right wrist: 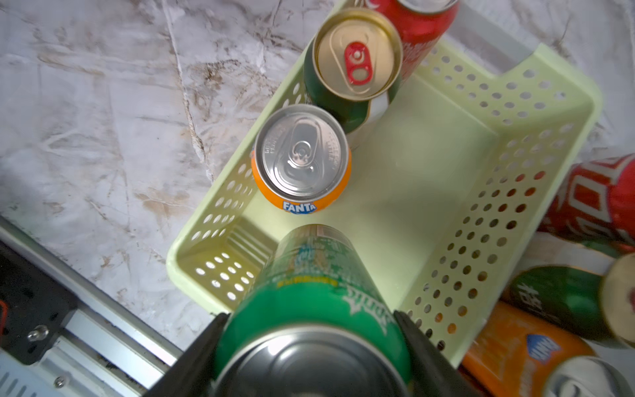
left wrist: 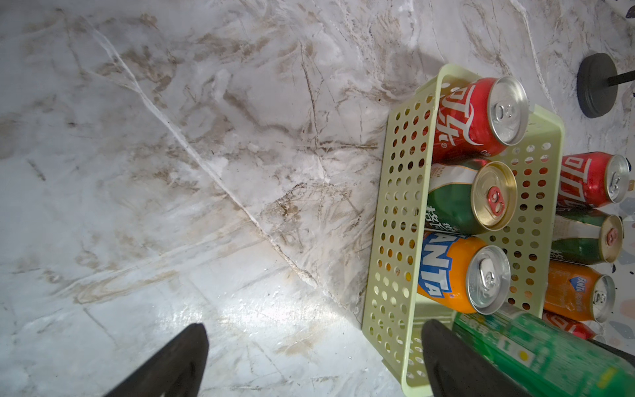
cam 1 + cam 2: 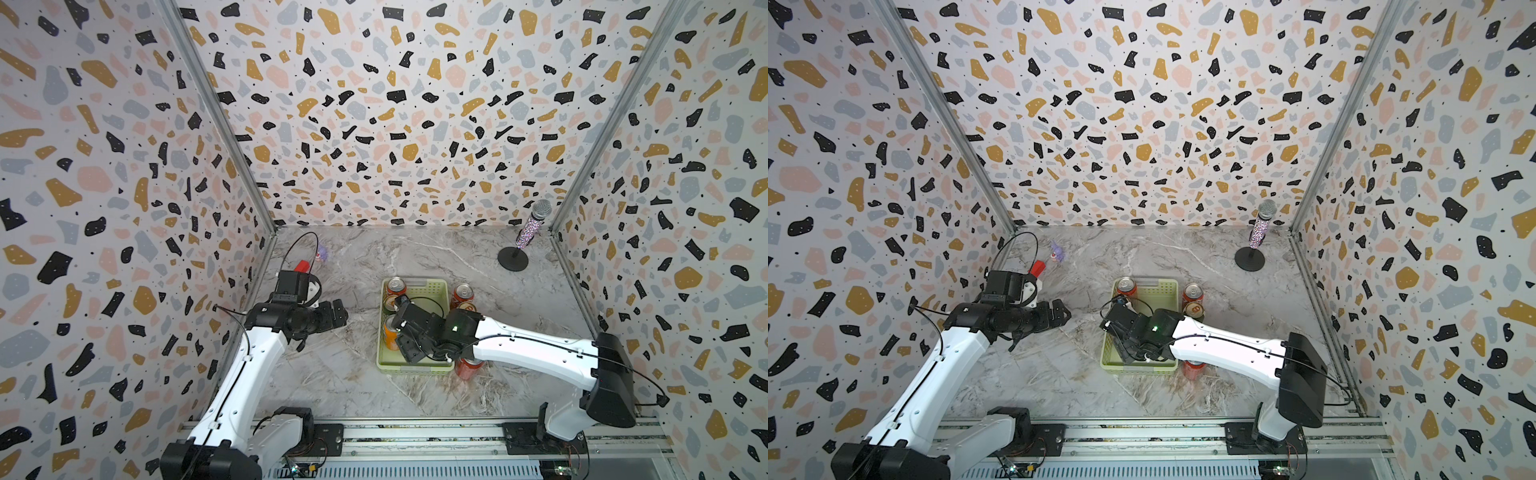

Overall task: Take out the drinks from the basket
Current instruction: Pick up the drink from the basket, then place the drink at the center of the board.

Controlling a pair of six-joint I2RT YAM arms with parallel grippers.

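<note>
**Item 1, my right jaws:** closed tight on a bright green can (image 1: 309, 282), held tilted over one end of the basket (image 1: 481, 206).

**Item 2, inside the basket:** orange can (image 1: 301, 158), dark green can (image 1: 357, 55) and red can (image 2: 477, 117), upright in a row along one long wall (orange nearest the held can).

**Item 3, outside the basket:** a row of four more cans (image 2: 584, 240) on the table (image 2: 206, 172), just beside the other long wall.

**Item 4, my left jaws:** wide, empty, well apart from the basket.

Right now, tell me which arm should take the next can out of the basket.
Right. The right end effector is shut on the green Sprite can at the basket's near end. The left end effector is open over the table beside the basket, holding nothing.
</note>
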